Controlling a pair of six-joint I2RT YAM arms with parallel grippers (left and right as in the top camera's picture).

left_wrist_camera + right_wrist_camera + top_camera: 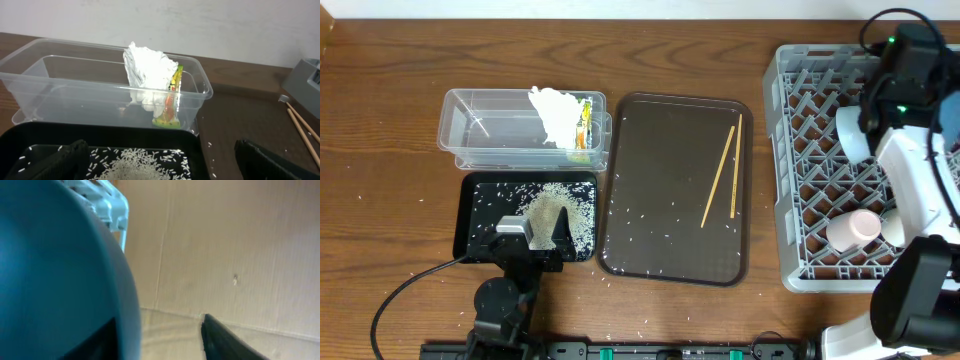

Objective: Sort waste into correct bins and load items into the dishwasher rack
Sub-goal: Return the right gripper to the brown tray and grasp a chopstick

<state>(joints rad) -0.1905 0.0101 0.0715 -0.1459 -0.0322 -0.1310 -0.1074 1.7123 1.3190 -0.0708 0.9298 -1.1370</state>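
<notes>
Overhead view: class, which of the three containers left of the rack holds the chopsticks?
The brown tray: both chopsticks lie on it. The black tray holds rice; the clear tub, tissue and wrapper.

Left claw [160, 146] wide open; right claw [156, 322] with jaws apart.

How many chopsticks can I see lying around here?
2. Both lie on the dark brown tray, toward its right side: the slanted chopstick and, just right of it, the straighter chopstick. No others show.

On the wooden counter [380, 120], a clear tub [490, 135] and black tray [480, 195] lay left of the brown tray [660, 180], a grey rack [782, 170] right.
</notes>
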